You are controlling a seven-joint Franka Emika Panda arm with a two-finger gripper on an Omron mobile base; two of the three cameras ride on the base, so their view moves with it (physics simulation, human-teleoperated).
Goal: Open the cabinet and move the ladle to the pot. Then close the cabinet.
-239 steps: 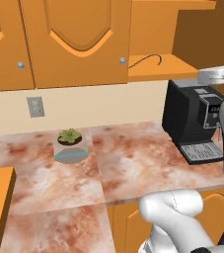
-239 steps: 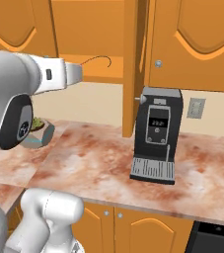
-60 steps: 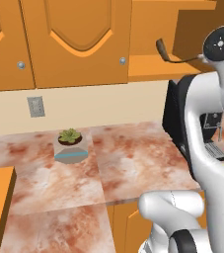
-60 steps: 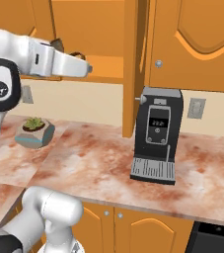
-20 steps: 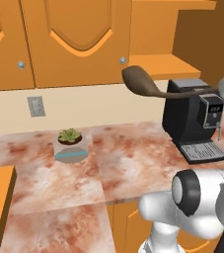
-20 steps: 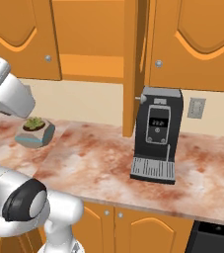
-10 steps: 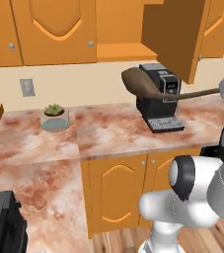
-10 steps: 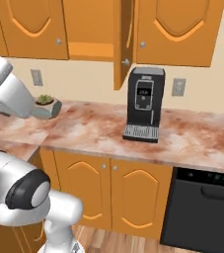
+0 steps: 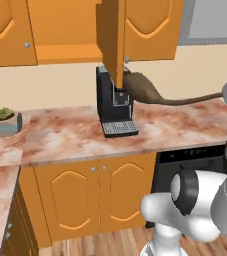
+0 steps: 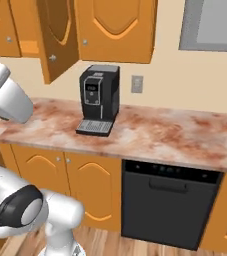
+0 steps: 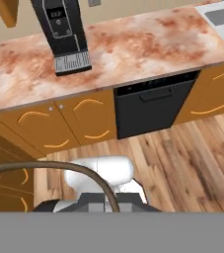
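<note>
The cabinet (image 9: 110, 35) hangs open at the top centre of the left base view, its door edge-on above the coffee machine (image 9: 112, 102) on the marbled counter (image 9: 65, 132), and a black dishwasher (image 10: 167, 200) sits under the counter at lower centre of the right base view. The ladle (image 9: 150, 92) floats mid-frame in the left base view, bowl beside the machine and handle running to the right edge. In the hand view its handle (image 11: 59, 170) curves down to the bottom centre, and the gripper is holding it.
</note>
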